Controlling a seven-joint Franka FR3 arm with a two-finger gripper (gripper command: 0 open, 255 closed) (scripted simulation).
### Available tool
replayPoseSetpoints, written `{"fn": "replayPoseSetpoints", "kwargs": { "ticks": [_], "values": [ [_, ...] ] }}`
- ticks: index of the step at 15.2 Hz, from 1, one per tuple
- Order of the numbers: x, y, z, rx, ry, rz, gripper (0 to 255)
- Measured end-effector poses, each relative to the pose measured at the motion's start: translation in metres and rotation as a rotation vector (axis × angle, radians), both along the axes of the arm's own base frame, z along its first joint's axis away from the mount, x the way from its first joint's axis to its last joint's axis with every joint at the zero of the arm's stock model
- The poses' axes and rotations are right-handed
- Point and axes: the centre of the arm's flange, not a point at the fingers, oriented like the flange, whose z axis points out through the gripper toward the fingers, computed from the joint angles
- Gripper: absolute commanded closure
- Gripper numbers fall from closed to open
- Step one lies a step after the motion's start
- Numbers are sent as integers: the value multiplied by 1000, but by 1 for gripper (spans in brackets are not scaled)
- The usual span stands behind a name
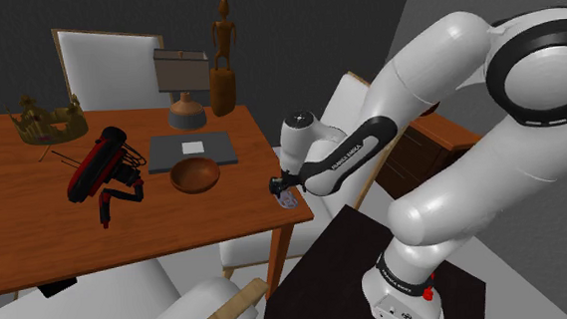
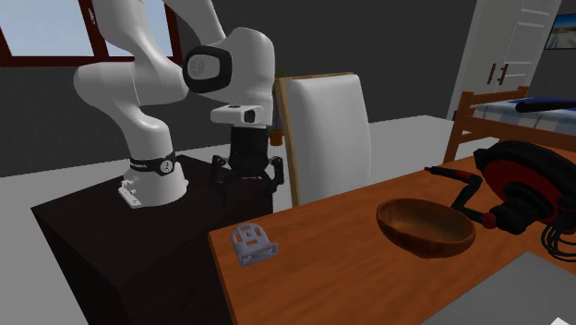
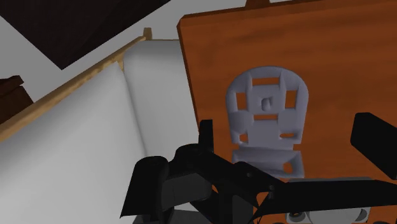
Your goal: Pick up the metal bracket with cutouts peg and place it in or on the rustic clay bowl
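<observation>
Pale grey bracket (image 3: 267, 118) flat near wooden table (image 3: 331, 38) corner, between spread jaws, untouched

Dim, flat light — soft shadows

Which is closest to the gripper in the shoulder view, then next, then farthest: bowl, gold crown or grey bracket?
1. Grey bracket, just below the gripper, at the table corner.
2. Bowl, mid-table.
3. Gold crown, the view's far left.
</observation>
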Motion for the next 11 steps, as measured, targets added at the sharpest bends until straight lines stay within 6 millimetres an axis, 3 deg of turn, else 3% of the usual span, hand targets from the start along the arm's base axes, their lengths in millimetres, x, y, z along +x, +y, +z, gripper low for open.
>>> {"fn": "replayPoseSetpoints", "kwargs": {
  "ticks": [5,11],
  "values": [
    [2,-6,-25,0,-1,-4,0],
    [2,-6,-30,1,-2,-3,0]
  ]
}}
